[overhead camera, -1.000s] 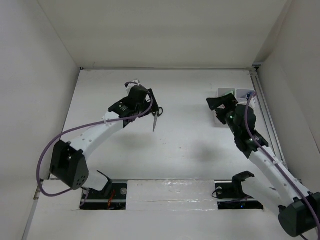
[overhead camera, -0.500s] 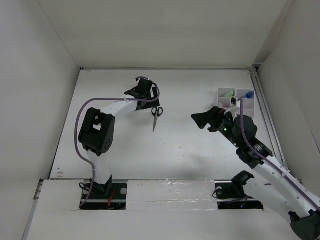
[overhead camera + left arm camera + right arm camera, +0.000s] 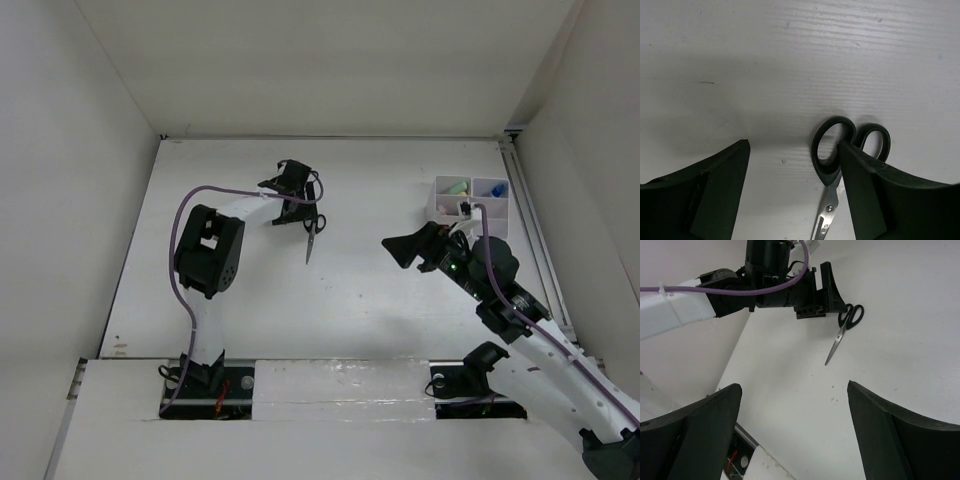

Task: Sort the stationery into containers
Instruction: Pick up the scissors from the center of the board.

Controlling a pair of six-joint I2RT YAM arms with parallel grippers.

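The black-handled scissors [image 3: 313, 236] lie flat on the white table, handles to the rear and blade tip toward the arms. My left gripper [image 3: 303, 214] is down at the handles. In the left wrist view its jaws [image 3: 792, 146] stand apart on the table. One handle loop of the scissors [image 3: 832, 150] lies between them, against the right finger [image 3: 875, 200], which covers part of the other loop. My right gripper [image 3: 400, 247] hovers open and empty mid-table, facing the scissors [image 3: 845, 326]. The white organizer box [image 3: 441, 207] stands at the right rear, holding a green marker [image 3: 456, 187].
White walls enclose the table on three sides. A metal rail [image 3: 528, 230] runs along the right edge beside the organizer. The left arm's purple cable [image 3: 190, 200] loops over its folded links. Both arm bases sit at the near edge.
The left arm folded up and brought its gripper down at the scissors' handles, with the jaws narrowing. The right gripper swung away from the organizer toward the middle, uncovering it.
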